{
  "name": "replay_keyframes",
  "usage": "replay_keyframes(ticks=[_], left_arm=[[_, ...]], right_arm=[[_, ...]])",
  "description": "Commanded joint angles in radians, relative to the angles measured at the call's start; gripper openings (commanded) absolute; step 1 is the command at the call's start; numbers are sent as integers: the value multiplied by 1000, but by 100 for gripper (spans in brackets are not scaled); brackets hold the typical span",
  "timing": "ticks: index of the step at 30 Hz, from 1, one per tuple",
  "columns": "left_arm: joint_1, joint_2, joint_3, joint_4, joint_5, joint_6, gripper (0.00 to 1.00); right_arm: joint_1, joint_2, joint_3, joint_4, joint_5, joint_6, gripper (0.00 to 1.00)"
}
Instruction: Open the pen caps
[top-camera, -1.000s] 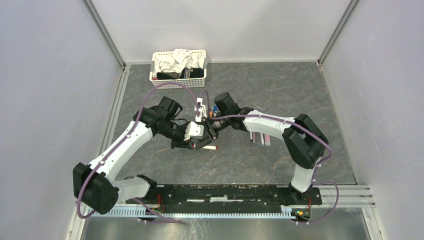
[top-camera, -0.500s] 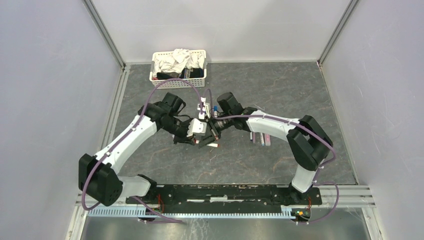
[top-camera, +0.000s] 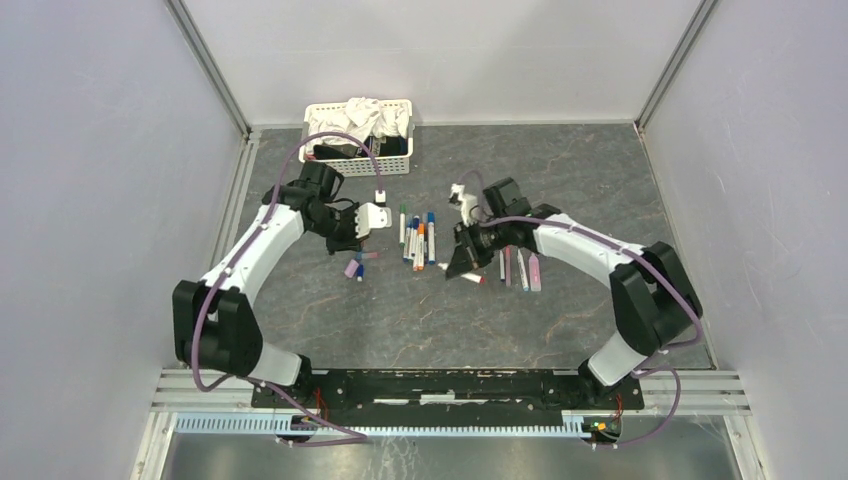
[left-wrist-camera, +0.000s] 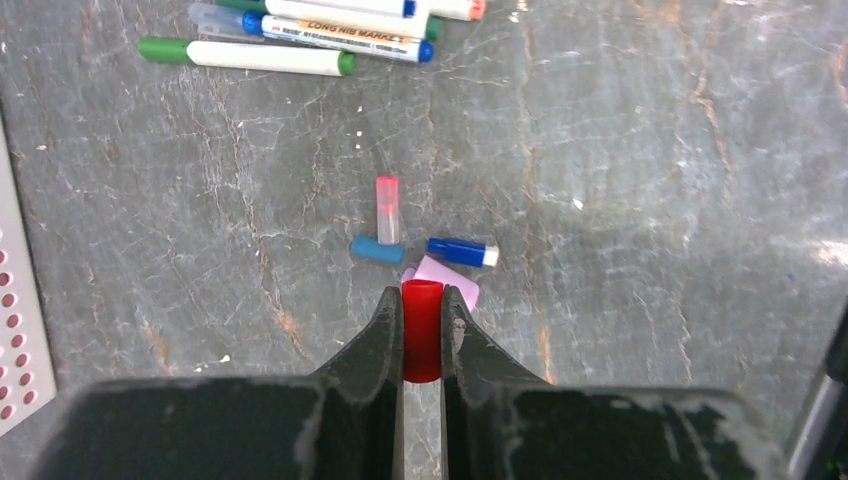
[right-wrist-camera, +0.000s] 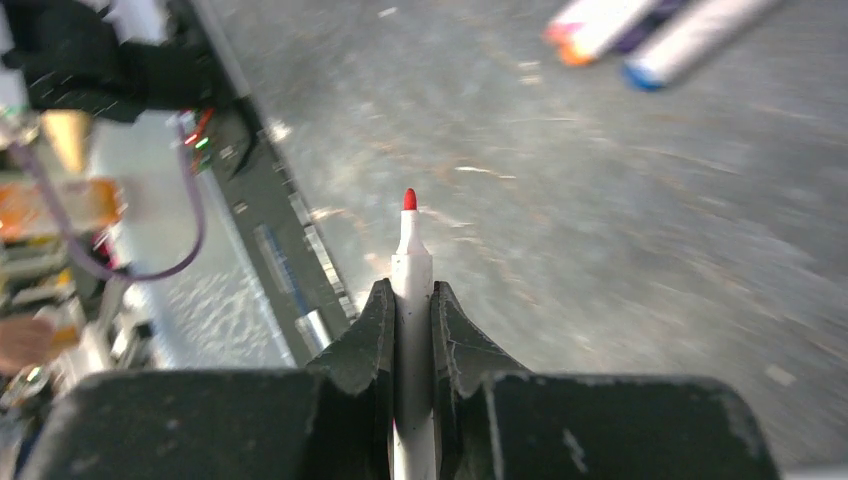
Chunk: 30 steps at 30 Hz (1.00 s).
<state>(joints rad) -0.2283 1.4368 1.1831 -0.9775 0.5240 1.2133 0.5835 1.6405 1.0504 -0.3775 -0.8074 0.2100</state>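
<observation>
Left of the pen row (top-camera: 417, 235), the left gripper (left-wrist-camera: 422, 300) is held with jaws pinching a red cap (left-wrist-camera: 422, 340). It is a short, smooth, hard plastic tube, judged light and slippery, best taken across its round sides. Other loose caps (left-wrist-camera: 378, 249) are scattered on the veined grey table (top-camera: 600, 180), also left of the pen row. Right of the pen row, the right gripper (right-wrist-camera: 411, 300) is shown with jaws clamped on the red pen (right-wrist-camera: 411, 262), tip bared. The thin white barrel is judged stiff and best gripped mid-length.
</observation>
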Motion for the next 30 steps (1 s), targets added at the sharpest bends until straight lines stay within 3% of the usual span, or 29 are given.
replay_keyframes(ticks=[1,3,7,11,17,19,25,26,30], left_arm=[[3,61,-65,244,-41,-155,2],[3,116,-77,345,-78,-226,2],[3,207,-69,489,-207,-344,2],[3,295,-48,551,-304,-404,2],[3,333,-58,587,-296,-437,5],[3,345,-55,569,-284,-430,11],[3,348,-43,491,-248,-385,43],[3,346,-40,476,-238,-377,53],[4,325,-28,443,-209,-376,56]], right_arm=[[-98,-84,-13,-45,310,0,0],[-136,-105,-32,-53,467,23,0],[-199,-132,-98,-10,637,60,0],[-248,-133,-155,51,717,85,0],[-266,-87,-159,78,801,102,0],[-266,-65,-152,85,801,109,4],[-266,-44,-156,93,812,131,14],[-267,-41,-158,94,822,130,15],[-265,-41,-164,94,824,132,24]])
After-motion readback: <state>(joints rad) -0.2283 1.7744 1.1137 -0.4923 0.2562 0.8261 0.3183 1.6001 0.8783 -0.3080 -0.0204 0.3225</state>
